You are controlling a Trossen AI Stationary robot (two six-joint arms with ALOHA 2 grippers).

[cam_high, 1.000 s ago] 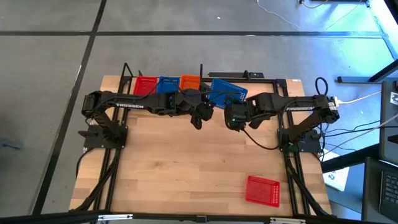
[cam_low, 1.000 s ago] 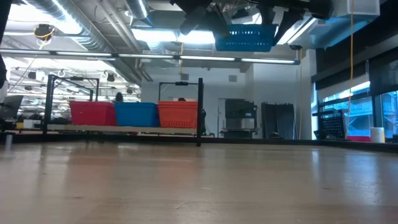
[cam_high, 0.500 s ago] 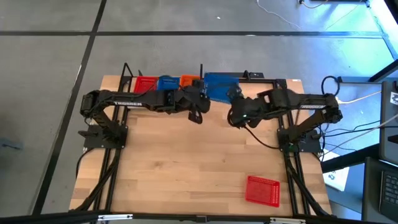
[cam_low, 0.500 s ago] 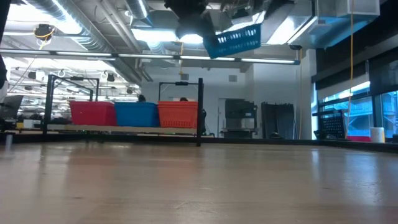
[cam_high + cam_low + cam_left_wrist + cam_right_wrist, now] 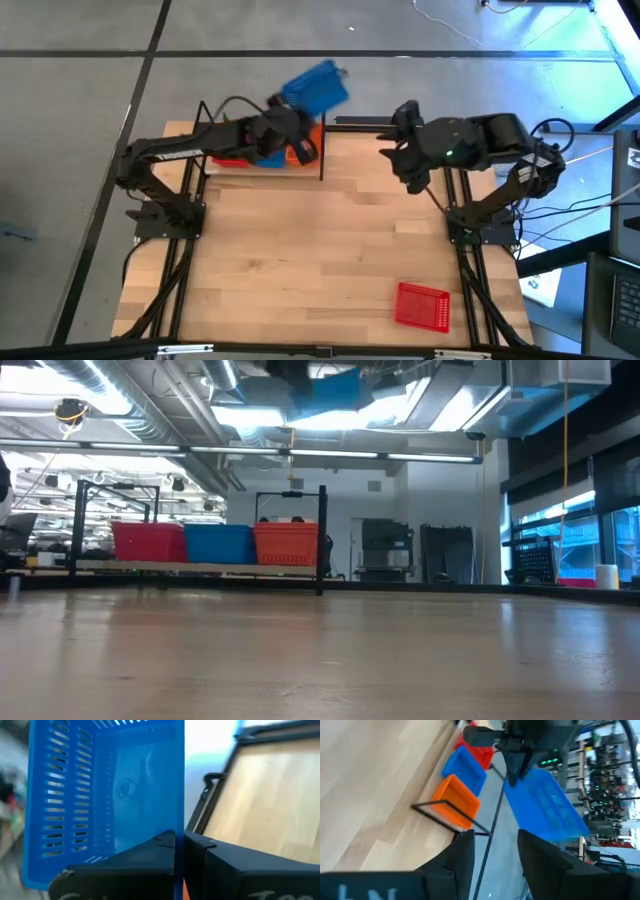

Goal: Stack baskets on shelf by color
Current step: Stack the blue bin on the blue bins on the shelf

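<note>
Your left hand (image 5: 179,862) now pinches the blue basket (image 5: 312,87) by its wall, high above the shelf (image 5: 330,125); a second ago that hand already held it at the desk's back edge, so the handover is done. Your right hand (image 5: 492,852) has pulled back toward its own side, fingers spread and empty. Bring the basket down onto the blue stack (image 5: 219,543), between red and orange. One red basket (image 5: 422,305) lies at the desk's near edge, yet to be stacked.
</note>
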